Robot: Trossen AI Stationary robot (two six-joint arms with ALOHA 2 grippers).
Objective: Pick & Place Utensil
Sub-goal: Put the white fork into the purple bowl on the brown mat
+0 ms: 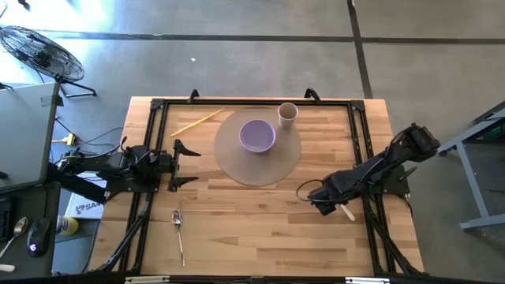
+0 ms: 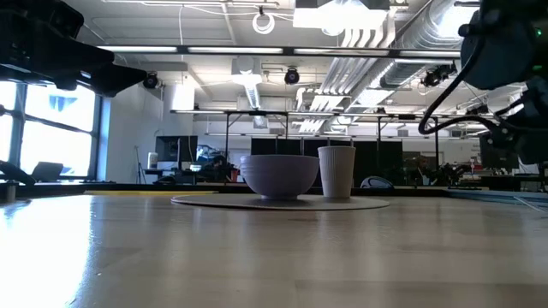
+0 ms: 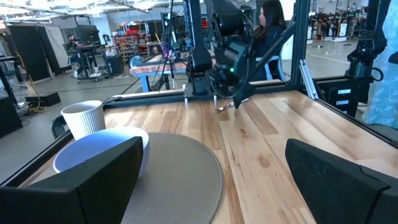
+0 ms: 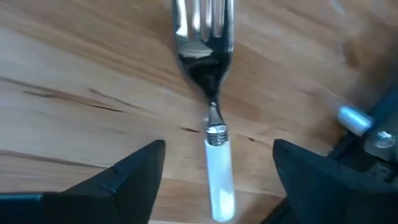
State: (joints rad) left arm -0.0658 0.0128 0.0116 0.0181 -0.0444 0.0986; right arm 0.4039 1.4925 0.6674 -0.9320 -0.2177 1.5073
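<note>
The right hand (image 4: 214, 163) is low over the worktop (image 1: 260, 229) near its right edge; its two fingers (image 4: 118, 177) are wide apart with a fork (image 4: 211, 106) lying flat between them; nothing is pinched yet, and I cannot tell if the fingers touch the wood. The fork has a white handle (image 1: 347, 211) and shiny prongs; the handle sits in the middle of the gap, so I think the hand is lined up this way to close on the handle and lift it.

The left hand (image 1: 183, 164) waits at the left side of the worktop; its fingers (image 3: 93, 177) are open and hold nothing. A spoon (image 1: 178, 231) lies near the front edge, well apart from both hands.

Farther off is a round grey mat (image 1: 229, 162); a purple bowl (image 1: 257, 136) sits on it with a paper cup (image 1: 288, 115) just beside; this looks like the place set for eating, so the fork may belong there. A yellow chopstick (image 1: 197, 121) lies at the back left.
</note>
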